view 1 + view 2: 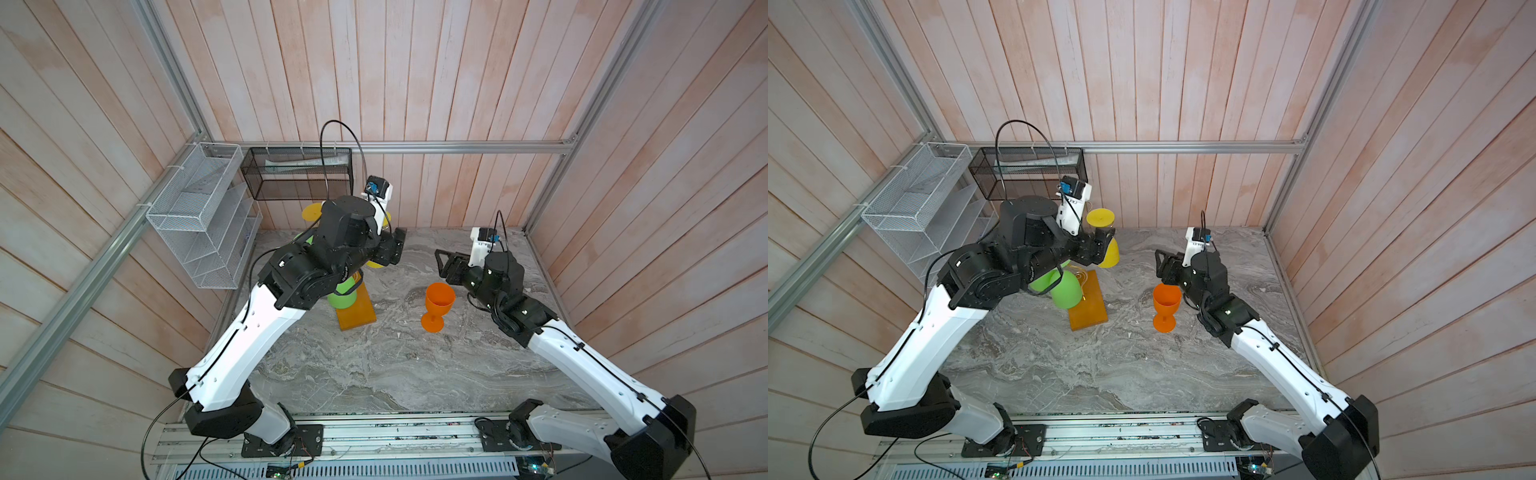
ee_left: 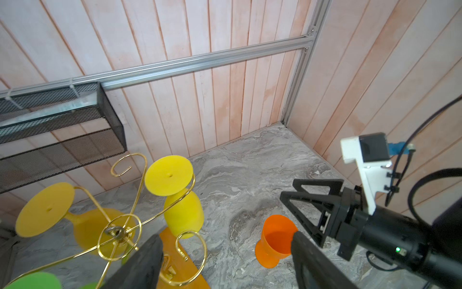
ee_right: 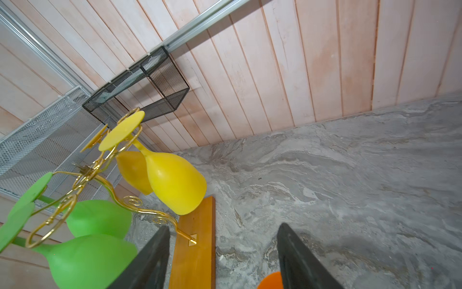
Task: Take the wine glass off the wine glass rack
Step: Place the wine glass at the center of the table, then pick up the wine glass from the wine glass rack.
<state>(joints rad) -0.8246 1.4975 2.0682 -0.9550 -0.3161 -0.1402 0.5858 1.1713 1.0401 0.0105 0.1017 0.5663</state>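
Fingers on my left arm (image 2: 312, 262) are wide open, empty, and the yellow wine glass (image 2: 183, 212) hangs bowl-down just past them on the far-right curl of the wine glass rack (image 2: 115, 231), so left's closer. Right fingers (image 3: 297, 255), open too, hover by the orange glass (image 2: 275, 237).

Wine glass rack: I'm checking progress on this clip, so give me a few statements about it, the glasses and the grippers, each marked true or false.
1. The orange glass stands upright on the table, off the wine glass rack. True.
2. The right gripper is shut on the orange glass. False: it is open and holds nothing.
3. Two yellow glasses hang upside down on the wine glass rack. True.
4. Nothing green hangs on the wine glass rack. False: two green glasses hang there.
5. The left gripper is open and empty. True.
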